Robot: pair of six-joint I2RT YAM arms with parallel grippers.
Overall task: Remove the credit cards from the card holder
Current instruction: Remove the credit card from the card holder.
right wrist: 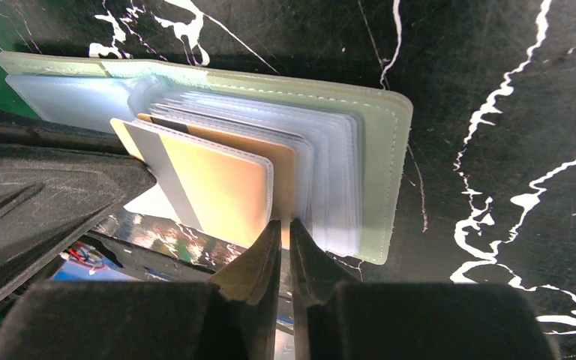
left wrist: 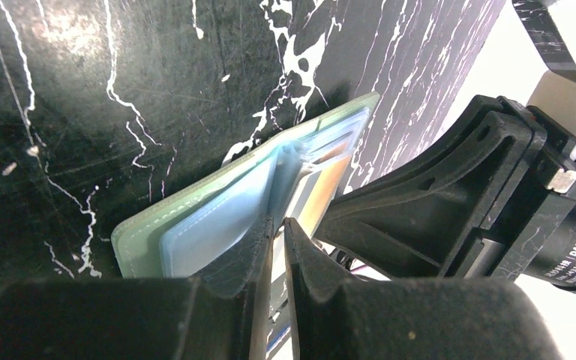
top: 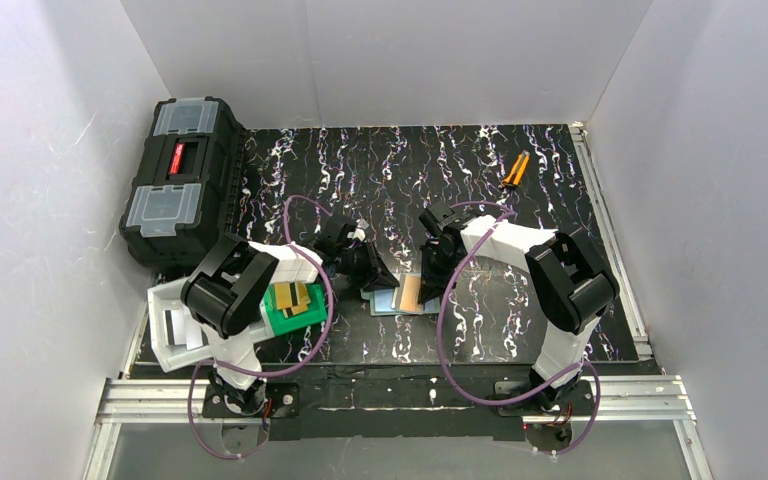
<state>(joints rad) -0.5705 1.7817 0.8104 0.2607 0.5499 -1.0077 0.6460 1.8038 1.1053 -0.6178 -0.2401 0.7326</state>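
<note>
Left wrist view: nearest you is the left gripper (left wrist: 279,225), its jaws drawn in to a thin slit, tips against the pale blue sleeves of the card holder (left wrist: 210,225); you cannot tell whether anything is caught between them; the holder lies open on the black marbled table (left wrist: 120,90), and one orange credit card (left wrist: 328,187) peeks from a pocket.

Right wrist view: the right gripper (right wrist: 285,229) is just as narrow; it straddles the lower edge of a sleeve leaf and looks to be pinching that leaf of the holder; you can count two cards here, a gold striped card (right wrist: 210,187) in front and a tan card (right wrist: 281,161) behind it; there is one holder, with a stack of clear sleeves.

Expect the cards to be light, stiff and slick, snug in glossy plastic; take one by its bare edge, flat faces between the pads; the holder looks soft and light, so it would likely lift or slide unless pinned.

Top view: the holder sits mid-table between both grippers; the green bin (top: 306,322) beside the left arm holds at least two gold cards (top: 295,297); one black toolbox (top: 175,180) and one orange utility knife lie well apart.
</note>
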